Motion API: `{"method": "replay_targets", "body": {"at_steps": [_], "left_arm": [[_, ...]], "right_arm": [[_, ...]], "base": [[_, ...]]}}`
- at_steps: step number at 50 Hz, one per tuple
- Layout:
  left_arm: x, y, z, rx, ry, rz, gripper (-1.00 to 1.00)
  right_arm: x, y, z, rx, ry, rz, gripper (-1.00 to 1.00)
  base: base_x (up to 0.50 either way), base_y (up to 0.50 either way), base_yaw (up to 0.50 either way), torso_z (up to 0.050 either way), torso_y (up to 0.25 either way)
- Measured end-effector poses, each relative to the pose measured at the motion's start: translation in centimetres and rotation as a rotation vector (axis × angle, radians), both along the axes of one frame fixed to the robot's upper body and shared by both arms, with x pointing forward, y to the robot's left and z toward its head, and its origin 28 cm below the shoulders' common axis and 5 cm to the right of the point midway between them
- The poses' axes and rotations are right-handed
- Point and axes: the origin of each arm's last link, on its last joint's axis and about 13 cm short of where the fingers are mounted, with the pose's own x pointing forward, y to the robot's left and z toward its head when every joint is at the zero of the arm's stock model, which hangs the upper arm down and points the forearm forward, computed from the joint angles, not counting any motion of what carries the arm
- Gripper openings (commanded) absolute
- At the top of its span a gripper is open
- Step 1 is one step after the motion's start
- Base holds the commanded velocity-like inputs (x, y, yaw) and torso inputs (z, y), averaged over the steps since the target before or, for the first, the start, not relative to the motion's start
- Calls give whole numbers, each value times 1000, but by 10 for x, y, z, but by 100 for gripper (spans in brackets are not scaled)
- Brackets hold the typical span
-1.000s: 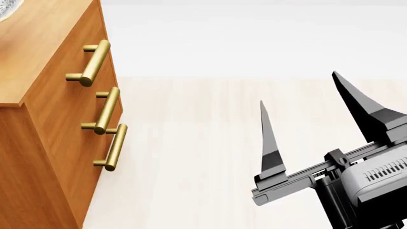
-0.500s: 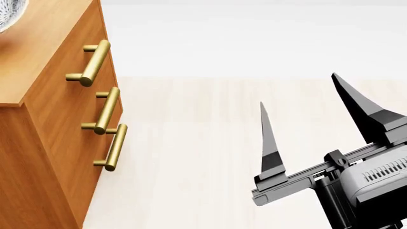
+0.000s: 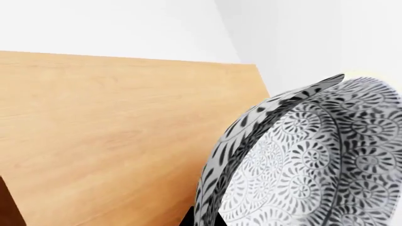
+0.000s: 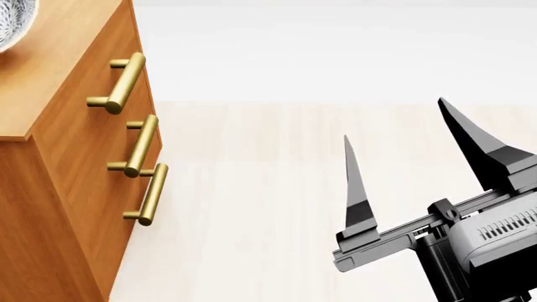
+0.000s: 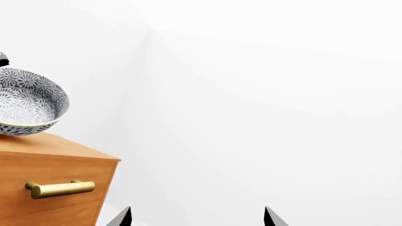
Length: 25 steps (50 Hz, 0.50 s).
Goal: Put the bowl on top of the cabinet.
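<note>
The bowl [image 3: 314,160], white with a dense dark floral pattern, fills the left wrist view, tilted over the cabinet's light wood top [image 3: 113,132]. My left gripper [image 3: 202,220] is shut on the bowl's wall, one dark fingertip on each side of it. In the right wrist view the bowl [image 5: 28,101] sits tilted at the cabinet [image 5: 56,165] top; I cannot tell whether they touch. The head view catches only the bowl's edge [image 4: 12,28] at the cabinet's [image 4: 75,126] far corner. My right gripper [image 4: 393,117] hangs open and empty over the floor, right of the cabinet.
Three brass bar handles [image 4: 126,82] stick out from the cabinet front toward my right arm. A pale wood floor [image 4: 268,207] lies between the cabinet and the right gripper. White walls stand behind.
In the head view the bowl has come further into the frame, moving down toward the cabinet top. The right gripper has barely moved.
</note>
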Motion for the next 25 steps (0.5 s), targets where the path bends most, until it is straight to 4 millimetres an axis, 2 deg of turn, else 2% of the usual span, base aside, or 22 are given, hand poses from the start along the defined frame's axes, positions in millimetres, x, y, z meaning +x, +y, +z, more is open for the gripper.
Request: {"method": "replay_targets", "body": {"at_steps": [25], "left_arm": [[-1, 2, 2, 15, -27, 6, 100]], "right_arm": [[0, 0, -1, 0, 2, -1, 100]], "base": [[0, 0, 0, 0, 0]]}}
